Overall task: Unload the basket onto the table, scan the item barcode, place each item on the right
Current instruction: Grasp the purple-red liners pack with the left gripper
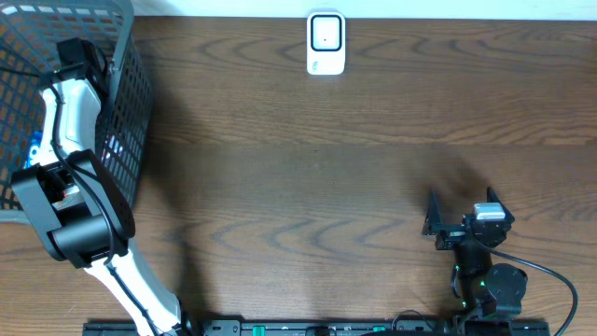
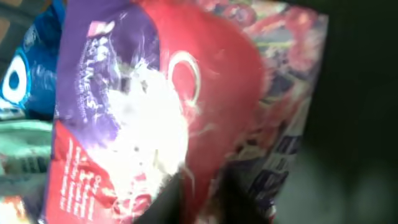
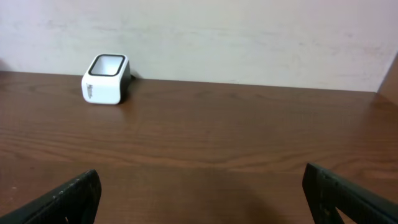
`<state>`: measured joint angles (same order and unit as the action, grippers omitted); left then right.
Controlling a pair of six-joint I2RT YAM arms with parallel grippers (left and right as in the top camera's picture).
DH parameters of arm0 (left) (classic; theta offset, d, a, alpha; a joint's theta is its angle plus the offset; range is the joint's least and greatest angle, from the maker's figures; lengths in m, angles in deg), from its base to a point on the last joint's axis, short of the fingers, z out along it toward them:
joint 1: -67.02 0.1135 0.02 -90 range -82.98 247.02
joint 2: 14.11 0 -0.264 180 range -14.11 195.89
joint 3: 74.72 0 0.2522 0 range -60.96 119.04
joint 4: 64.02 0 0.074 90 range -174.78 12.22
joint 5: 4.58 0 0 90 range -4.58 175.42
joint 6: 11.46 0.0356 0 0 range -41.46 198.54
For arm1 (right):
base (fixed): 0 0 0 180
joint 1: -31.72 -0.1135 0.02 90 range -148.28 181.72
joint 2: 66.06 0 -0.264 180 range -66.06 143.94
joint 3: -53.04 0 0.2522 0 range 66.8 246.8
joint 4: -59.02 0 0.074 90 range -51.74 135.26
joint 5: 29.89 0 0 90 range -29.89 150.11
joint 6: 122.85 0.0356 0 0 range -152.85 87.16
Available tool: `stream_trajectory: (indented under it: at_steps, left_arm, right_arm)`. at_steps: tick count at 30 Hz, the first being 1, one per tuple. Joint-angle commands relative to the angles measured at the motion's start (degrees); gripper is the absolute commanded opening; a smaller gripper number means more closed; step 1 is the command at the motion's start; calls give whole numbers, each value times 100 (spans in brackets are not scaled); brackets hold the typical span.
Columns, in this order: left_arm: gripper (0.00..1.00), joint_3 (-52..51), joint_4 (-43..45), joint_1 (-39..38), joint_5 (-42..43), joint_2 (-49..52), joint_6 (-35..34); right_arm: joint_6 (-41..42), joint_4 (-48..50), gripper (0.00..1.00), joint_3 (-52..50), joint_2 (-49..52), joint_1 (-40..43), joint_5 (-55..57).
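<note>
Grip made in the basket (image 1: 131, 121) at 9 o'clock: the left pincer (image 2: 202, 202) has closed on the packet (image 2: 155, 124)

The red and purple packet fills the left wrist view, pinched by the narrow jaws as far as this close view shows, among other bags in the mesh basket at the table's (image 1: 308, 187) 9 to 10 o'clock edge. Best to lift straight up, clear of the basket wall, before swinging toward the white scanner (image 1: 326, 42) at 12 o'clock. The foil looks slippery, so move slowly, and turn the barcode, not visible here, to face the scanner window. The right pincer (image 1: 462, 198) sits wide apart and empty at 4 o'clock
</note>
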<state>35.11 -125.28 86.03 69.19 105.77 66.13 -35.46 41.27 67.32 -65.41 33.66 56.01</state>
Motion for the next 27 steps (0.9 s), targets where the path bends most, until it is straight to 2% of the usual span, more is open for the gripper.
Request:
stream_trajectory:
  at_steps: [1,6,16,21,22,23,24,25,26,27]
  left_arm:
    - [8,-240,-37,-17,-122,17,33]
    - [7,-240,-35,-17,-118,-422,33]
    - [7,-240,282,-17,-74,-2483,-166]
    - [8,-243,302,-17,-76,-3141,-162]
    - [22,-243,278,-17,-76,-3174,-162]
    - [48,-243,245,-17,-81,-3180,-160]
    - [79,-245,203,-17,-98,-3163,-162]
    - [92,-247,170,-17,-101,-3117,-160]
    - [100,-247,142,-17,-101,-3040,-160]
    - [98,-247,131,-17,-101,-2964,-160]
  right_arm:
    - [-68,-9,99,-15,-31,-48,-9]
    - [-68,-9,99,-15,-31,-48,-9]
    - [-68,-9,99,-15,-31,-48,-9]
    - [-68,-9,99,-15,-31,-48,-9]
    - [-68,-9,99,-15,-31,-48,-9]
    - [-68,-9,99,-15,-31,-48,-9]
    - [-68,-9,99,-15,-31,-48,-9]
    - [-68,-9,99,-15,-31,-48,-9]
    - [-68,-9,99,-15,-31,-48,-9]
    - [-68,-9,99,-15,-31,-48,-9]
